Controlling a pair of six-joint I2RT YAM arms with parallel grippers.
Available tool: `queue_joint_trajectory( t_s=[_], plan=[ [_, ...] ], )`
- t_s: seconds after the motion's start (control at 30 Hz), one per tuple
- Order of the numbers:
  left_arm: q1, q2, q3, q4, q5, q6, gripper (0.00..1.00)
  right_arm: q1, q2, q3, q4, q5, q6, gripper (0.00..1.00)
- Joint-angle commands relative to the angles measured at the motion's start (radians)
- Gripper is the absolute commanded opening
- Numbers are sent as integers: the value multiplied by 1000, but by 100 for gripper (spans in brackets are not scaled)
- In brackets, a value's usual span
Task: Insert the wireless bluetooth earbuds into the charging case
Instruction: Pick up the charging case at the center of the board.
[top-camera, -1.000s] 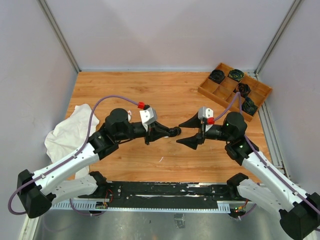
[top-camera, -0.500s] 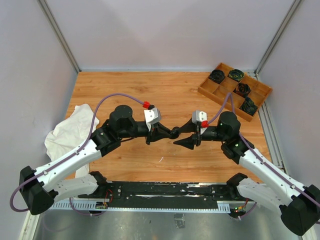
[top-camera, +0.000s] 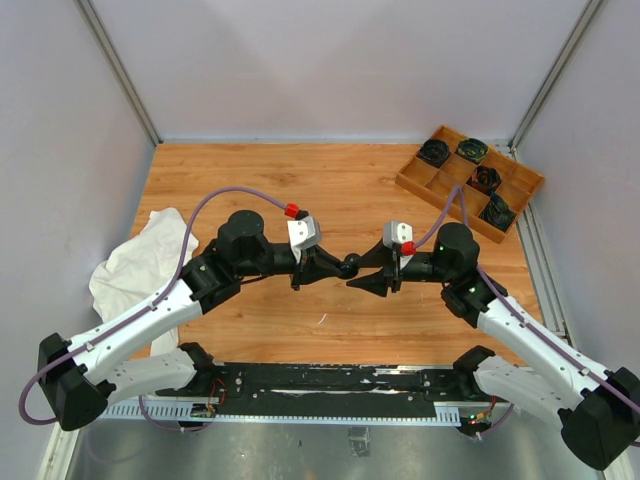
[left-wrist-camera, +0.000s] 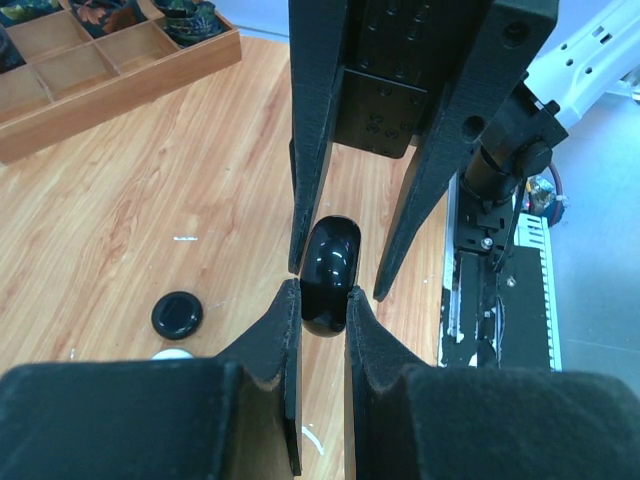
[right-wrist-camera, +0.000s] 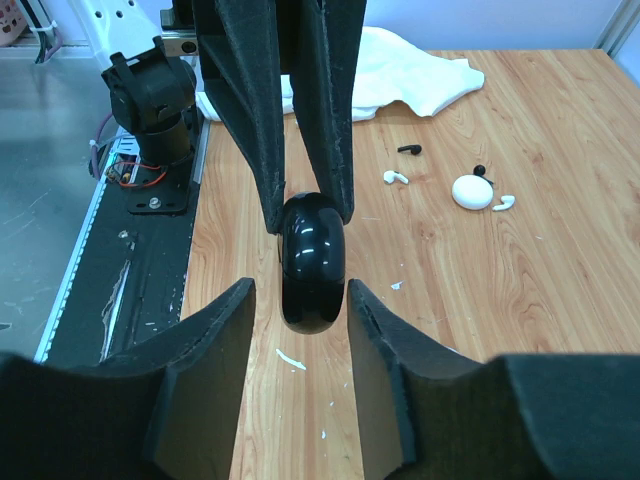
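Note:
A glossy black charging case (left-wrist-camera: 327, 268) hangs above the table, edge-on, with my left gripper (left-wrist-camera: 322, 296) shut on its near end. In the top view the case (top-camera: 350, 265) sits between both grippers at mid-table. My right gripper (right-wrist-camera: 300, 292) straddles the case's (right-wrist-camera: 312, 262) other end, open, with a sliver of wood showing on each side. Loose on the table lie a white earbud (right-wrist-camera: 396, 178), a black earbud (right-wrist-camera: 409, 149) and another white earbud (right-wrist-camera: 503, 203). They lie beside a round white case (right-wrist-camera: 472, 191).
A wooden compartment tray (top-camera: 425, 185) holding several dark items stands at the back right. A crumpled white cloth (top-camera: 135, 265) lies at the left edge. A round black puck (left-wrist-camera: 177, 314) rests on the wood below the left gripper. Small white flecks dot the tabletop.
My right arm has moved left toward the left gripper, and its jaws have narrowed around the held case. The left arm shifted slightly right, still gripping.

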Motion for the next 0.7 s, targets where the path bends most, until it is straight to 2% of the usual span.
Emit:
queue_joint_trajectory(
  t_s=[0.0,0.37,0.5,0.6,0.67],
  plan=[
    [6,-22,24,22,24,6,0,15,4,-14,42,-11,-12,41],
    [6,-2,39,7,45,10,0,15,6,-38,107,-19,18,37],
    [6,7,57,-19,47,20,0,14,14,-53,138,-19,29,28],
    [6,18,73,-49,52,32,0,14,19,-73,194,-22,50,26],
    [6,30,86,-71,55,39,0,14,23,-84,234,-24,70,22]
  ],
)
